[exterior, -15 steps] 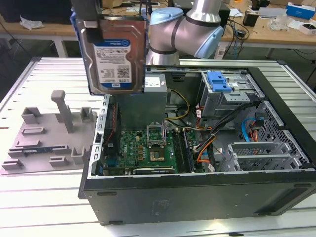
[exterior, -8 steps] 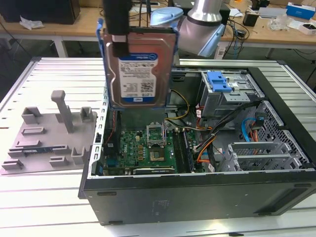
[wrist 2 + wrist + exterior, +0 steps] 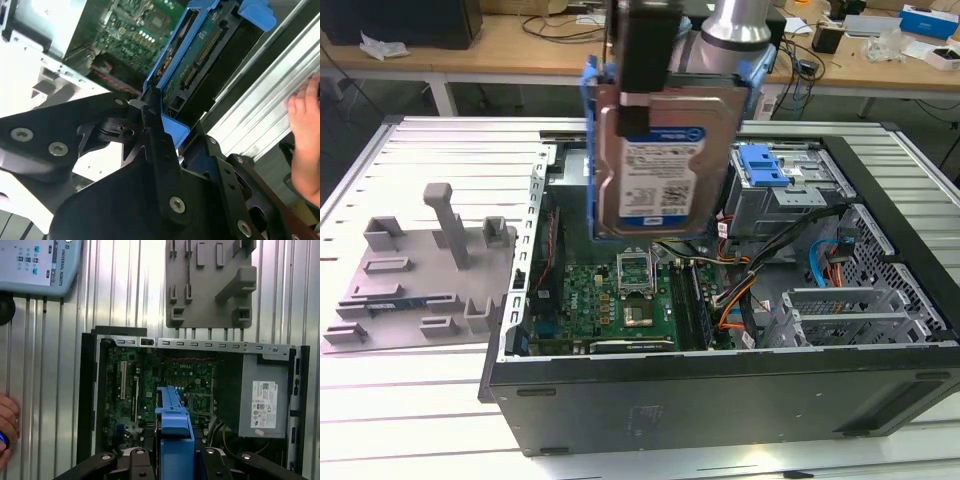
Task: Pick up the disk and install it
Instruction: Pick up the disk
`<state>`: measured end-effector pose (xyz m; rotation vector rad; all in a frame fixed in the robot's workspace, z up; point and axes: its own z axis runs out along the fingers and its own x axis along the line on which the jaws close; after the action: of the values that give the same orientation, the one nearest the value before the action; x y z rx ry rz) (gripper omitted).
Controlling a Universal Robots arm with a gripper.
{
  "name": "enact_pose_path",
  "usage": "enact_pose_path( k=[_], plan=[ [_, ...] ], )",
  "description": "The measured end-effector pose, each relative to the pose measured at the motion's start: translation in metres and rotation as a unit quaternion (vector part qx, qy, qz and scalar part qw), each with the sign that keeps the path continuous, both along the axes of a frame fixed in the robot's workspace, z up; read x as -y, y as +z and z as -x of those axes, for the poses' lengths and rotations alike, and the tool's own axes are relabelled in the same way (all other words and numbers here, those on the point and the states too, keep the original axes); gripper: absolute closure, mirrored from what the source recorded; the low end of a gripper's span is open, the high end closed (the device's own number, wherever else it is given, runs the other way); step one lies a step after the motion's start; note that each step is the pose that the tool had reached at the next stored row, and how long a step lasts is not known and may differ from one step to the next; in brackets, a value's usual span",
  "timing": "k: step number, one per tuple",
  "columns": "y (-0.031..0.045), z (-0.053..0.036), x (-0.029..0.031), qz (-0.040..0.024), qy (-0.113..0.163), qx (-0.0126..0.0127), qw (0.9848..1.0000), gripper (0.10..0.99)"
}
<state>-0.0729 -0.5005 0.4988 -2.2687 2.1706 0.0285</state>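
Open computer case [image 3: 720, 400] lying on its side on a ribbed metal counter [image 3: 420, 140], with the arm above it. The end effector [image 3: 642, 75] is clamped on the disk [image 3: 660, 150]: in the exterior view one black finger [image 3: 638, 60] crosses the upper part of the labelled face, and in the second wrist view the dark fingers [image 3: 160, 145] press on the blue bracket from both sides. The disk hangs on edge, its blue-and-white label facing the exterior camera, in the air over the case opening and above the green motherboard [image 3: 620, 300], touching neither. In the second wrist view the disk [image 3: 200, 55] shows its circuit-board side and connector; in the first wrist view the disk [image 3: 175, 440] appears edge-on as a blue strip over the board. To the exterior view's right of the disk stands the silver drive cage [image 3: 790, 190] with its small blue latch [image 3: 763, 165]. A large grey box [image 3: 262, 400] with a white sticker fills one end of the case. A grey fixture plate [image 3: 420, 270] lies on the counter to the exterior view's left of the case. A person's hand [image 3: 305, 135] is over the counter beside the case; a grey pendant [image 3: 40, 262] lies on the counter in the first wrist view
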Motion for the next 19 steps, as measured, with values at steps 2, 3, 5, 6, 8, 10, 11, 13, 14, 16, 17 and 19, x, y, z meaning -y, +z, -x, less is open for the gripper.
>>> enact_pose_path(
  k=[2, 3, 5, 6, 8, 10, 11, 13, 14, 16, 17, 19],
  plan=[
    [-0.0003, -0.0095, 0.0029, 0.0001, 0.0, 0.0, 1.0, 0.718],
    [-0.0007, -0.0196, 0.0059, 0.0, 0.0, 0.0, 1.0, 0.718],
    [-0.0013, -0.0367, 0.0108, 0.0, 0.0, 0.0, 1.0, 0.718],
    [-0.0015, -0.0415, 0.0121, 0.0, 0.0, 0.0, 1.0, 0.718],
    [-0.0019, -0.0572, 0.0167, 0.0, 0.0, 0.0, 1.0, 0.718],
    [-0.0019, -0.0582, 0.017, 0.0, 0.0, 0.0, 1.0, 0.718],
    [-0.0019, -0.0582, 0.0171, 0.0001, 0.0, 0.0, 1.0, 0.718],
    [-0.0019, -0.0583, 0.0171, 0.0, 0.0, 0.0, 1.0, 0.718],
    [-0.0019, -0.0583, 0.0171, 0.0, 0.0, 0.0, 1.0, 0.718],
    [-0.0019, -0.0583, 0.0171, 0.0, 0.0, 0.0, 1.0, 0.718],
    [-0.0019, -0.0584, 0.0171, 0.0, 0.0, 0.0, 1.0, 0.718],
    [-0.0019, -0.0583, 0.0171, 0.0001, 0.0, 0.0, 1.0, 0.718]
  ],
)
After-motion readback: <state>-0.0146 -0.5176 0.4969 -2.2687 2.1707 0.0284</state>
